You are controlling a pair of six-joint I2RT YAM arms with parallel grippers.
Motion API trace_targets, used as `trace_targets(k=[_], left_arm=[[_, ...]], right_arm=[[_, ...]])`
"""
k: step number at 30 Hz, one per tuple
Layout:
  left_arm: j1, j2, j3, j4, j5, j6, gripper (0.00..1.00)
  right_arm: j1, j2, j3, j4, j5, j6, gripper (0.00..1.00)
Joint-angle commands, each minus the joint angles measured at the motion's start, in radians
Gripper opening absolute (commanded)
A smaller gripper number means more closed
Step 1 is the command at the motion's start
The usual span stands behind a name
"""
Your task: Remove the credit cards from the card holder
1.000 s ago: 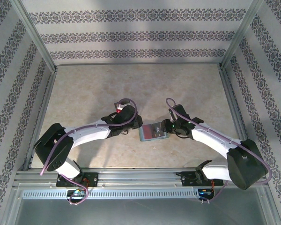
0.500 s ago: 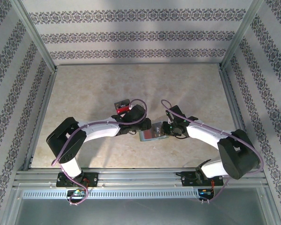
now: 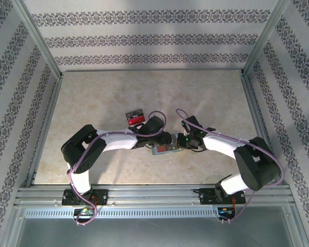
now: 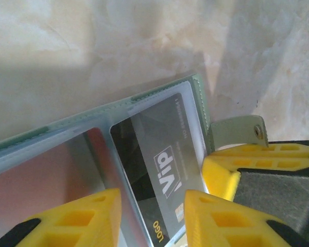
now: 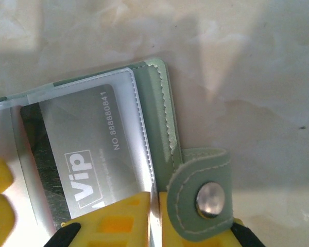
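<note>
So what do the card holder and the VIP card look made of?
The card holder: probably soft faux leather or vinyl, matte pale green, stitched edges, glossy clear plastic sleeves. The VIP card: likely stiff plastic, dark grey, slightly shiny, printed white lettering.

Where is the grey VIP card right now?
The grey VIP card sits inside a clear slot of the card holder, near the middle of the table in the top view, between the left gripper and the right gripper.
</note>
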State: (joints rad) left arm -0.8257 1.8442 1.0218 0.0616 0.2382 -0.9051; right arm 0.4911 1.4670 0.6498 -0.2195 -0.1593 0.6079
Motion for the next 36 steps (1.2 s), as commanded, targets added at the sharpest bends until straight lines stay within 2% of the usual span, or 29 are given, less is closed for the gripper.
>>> trace_targets(k=[1, 12, 15, 22, 26, 30, 36], left_arm=[[-0.013, 0.019, 0.028, 0.029, 0.026, -0.034, 0.43], [-0.012, 0.059, 0.058, 0.024, 0.035, -0.048, 0.49], [-0.012, 0.063, 0.064, 0.022, 0.024, -0.048, 0.55], [-0.002, 0.037, 0.033, 0.032, -0.003, -0.064, 0.58], [0.007, 0.004, 0.008, -0.002, -0.041, -0.064, 0.58], [0.012, 0.002, 0.015, -0.043, -0.028, -0.048, 0.58], [0.013, 0.000, 0.005, -0.023, -0.014, -0.043, 0.59]], right_arm=[[-0.011, 0.008, -0.019, 0.029, -0.041, 0.029, 0.12], [-0.010, -0.021, -0.035, 0.034, -0.051, 0.044, 0.11], [-0.011, -0.022, -0.038, 0.038, -0.060, 0.048, 0.10], [-0.010, -0.072, -0.041, 0.026, -0.066, 0.059, 0.09], [-0.011, -0.134, -0.048, 0.014, -0.060, 0.076, 0.15], [-0.018, -0.185, -0.066, 0.020, -0.082, 0.099, 0.18], [-0.041, -0.178, -0.097, 0.076, -0.129, 0.118, 0.22]])
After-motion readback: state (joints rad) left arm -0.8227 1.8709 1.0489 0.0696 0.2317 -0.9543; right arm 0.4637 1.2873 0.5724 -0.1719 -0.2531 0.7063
